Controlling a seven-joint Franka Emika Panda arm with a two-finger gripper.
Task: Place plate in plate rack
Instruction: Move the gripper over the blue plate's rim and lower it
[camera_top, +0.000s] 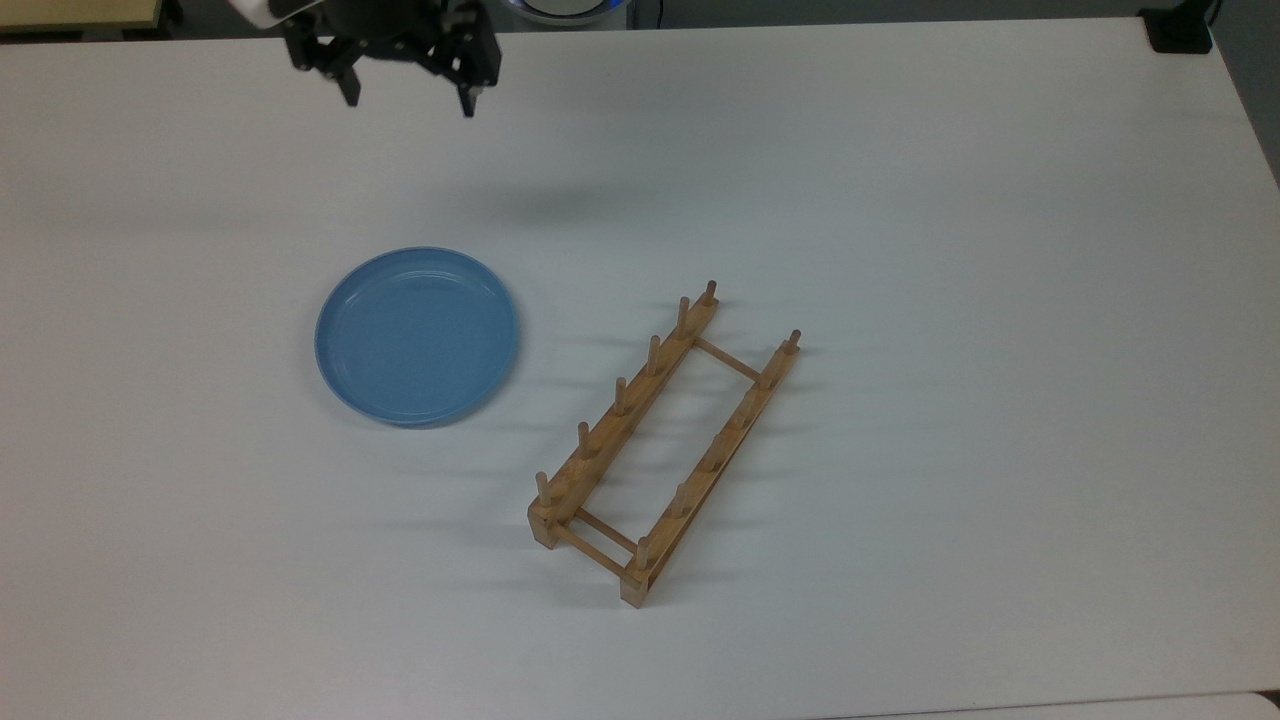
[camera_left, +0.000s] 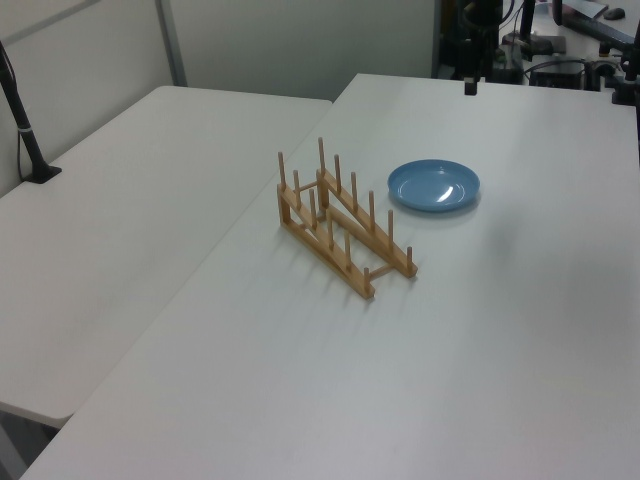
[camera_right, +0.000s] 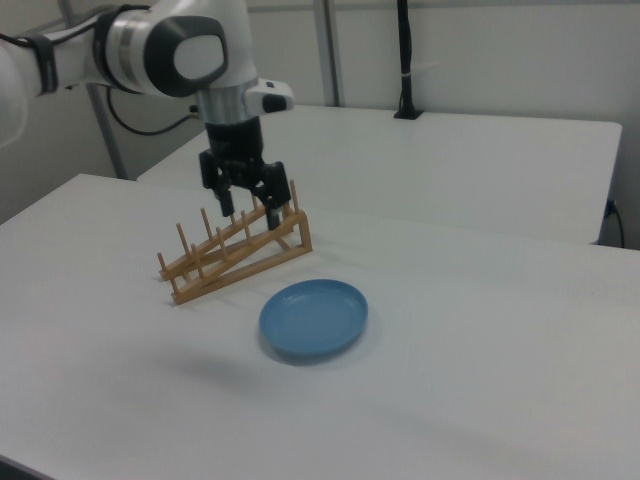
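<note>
1. White table (camera_top: 900, 200): broad bare surface on every side of the two objects; widest stretch toward the top view's right.
2. Plate (camera_top: 417, 336) lies flat, rim up, nothing over it; open approach from above and from all sides.
3. Plate rack (camera_top: 665, 445) sits just right of the plate in the top view, apart from it; a clear strip of table runs between.
4. Rack pegs (camera_left: 337, 172) stand upright in two rows; bare slots between pegs.
5. Gripper (camera_top: 408, 103) hangs above the table's far edge, fingers spread, well apart from plate and rack.
6. Dark equipment (camera_left: 480, 30) beyond the far edge, seemingly off the table.
</note>
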